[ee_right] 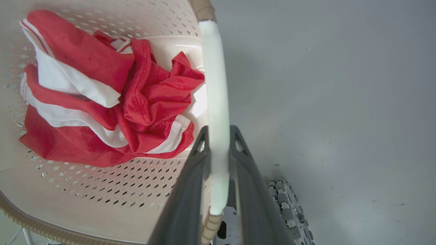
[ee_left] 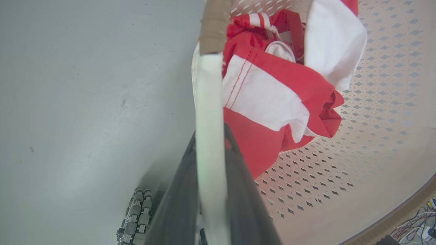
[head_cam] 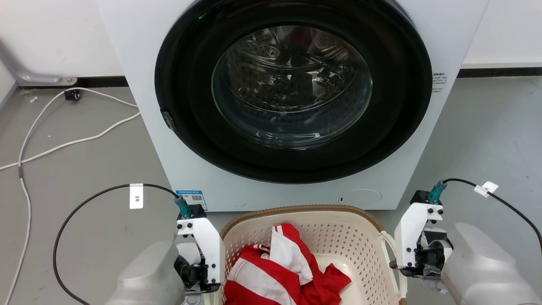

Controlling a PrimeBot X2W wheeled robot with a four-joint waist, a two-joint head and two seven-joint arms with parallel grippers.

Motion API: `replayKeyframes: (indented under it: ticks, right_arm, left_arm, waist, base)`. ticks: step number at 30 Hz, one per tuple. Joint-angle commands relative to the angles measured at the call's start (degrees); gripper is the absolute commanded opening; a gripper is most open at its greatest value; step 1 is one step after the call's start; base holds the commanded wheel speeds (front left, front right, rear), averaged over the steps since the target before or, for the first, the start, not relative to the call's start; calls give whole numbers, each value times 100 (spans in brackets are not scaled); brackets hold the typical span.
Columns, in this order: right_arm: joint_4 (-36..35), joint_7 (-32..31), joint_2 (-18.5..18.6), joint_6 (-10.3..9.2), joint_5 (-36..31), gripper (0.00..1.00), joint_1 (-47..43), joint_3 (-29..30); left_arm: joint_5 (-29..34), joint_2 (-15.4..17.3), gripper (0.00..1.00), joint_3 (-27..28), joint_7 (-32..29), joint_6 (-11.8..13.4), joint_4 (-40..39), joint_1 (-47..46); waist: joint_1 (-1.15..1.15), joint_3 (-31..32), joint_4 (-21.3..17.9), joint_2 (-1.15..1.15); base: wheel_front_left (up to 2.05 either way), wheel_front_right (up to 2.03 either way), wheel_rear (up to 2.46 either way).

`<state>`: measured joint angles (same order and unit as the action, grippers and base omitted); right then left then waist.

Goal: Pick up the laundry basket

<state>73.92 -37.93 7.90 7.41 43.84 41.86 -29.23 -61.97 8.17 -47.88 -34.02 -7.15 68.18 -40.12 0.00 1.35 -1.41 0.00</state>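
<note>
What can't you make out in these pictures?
- Head view: the near half of the laundry basket, cut off by the bottom edge.
- Head view: the print on the washer sticker, too small to read.
- Left wrist view: part of the basket's floor, hidden by the red-and-white clothes.

1. The right gripper [ee_right: 218, 131] rises from the bottom edge, its two dark fingers [ee_right: 185, 190] closed against either side of a white handle [ee_right: 213, 68].
2. The handle runs straight on past the fingertips to a brown rim [ee_right: 203, 8].
3. Left of the gripper lies the cream basket [ee_right: 102, 190] with its pierced wall.
4. A crumpled red and white cloth [ee_right: 150, 98] lies in it, near the left finger.
5. Right of the gripper is grey floor [ee_right: 323, 85], with a ribbed wheel [ee_right: 289, 211] just beside the right finger.
</note>
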Motion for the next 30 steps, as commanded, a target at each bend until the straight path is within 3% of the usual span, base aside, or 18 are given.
replayKeyframes:
  ticks: [1,30]
  right_arm:
    - [-14,5,-51,14,1,0,-27,39]
    - [-15,22,-102,8,-314,0,-68,412]
  left_arm:
    - [-42,-71,0,-18,23,-60,-19,-11]
    - [-262,-102,0,-219,161,-60,111,-80]
  waist:
    - [0,-6,3,0]
    - [0,-40,20,0]
  base:
    - [0,0,0]
    - [0,0,0]
